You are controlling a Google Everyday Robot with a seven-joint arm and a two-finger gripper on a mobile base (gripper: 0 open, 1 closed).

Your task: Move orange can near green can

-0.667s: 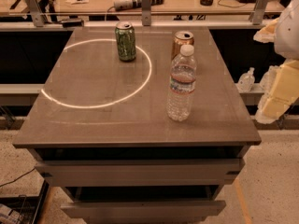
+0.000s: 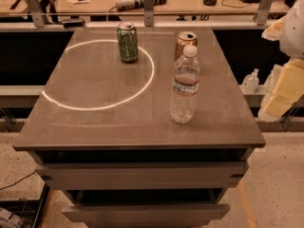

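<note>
Across the table (image 2: pixel 95 122) nothing has shifted: the orange can (image 2: pixel 185 42) stands apart from the green can (image 2: pixel 127 42), and the pincer (image 2: pixel 281 91) hangs beyond the right edge, its jaws wide open, so the move looks unstarted.

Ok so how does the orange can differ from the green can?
The orange can is copper-coloured, the green can mottled green. The orange can is partly hidden behind the water bottle; the green can shows fully. Both stand upright. The gripper hangs beside the table, far right.

on the table (image 2: pixel 95 127), the orange can (image 2: pixel 182 43) stands just behind the bottle (image 2: pixel 184 89); the green can (image 2: pixel 128 42) behind-left of the bottle; the gripper (image 2: pixel 282 91) right of it, off the table.
</note>
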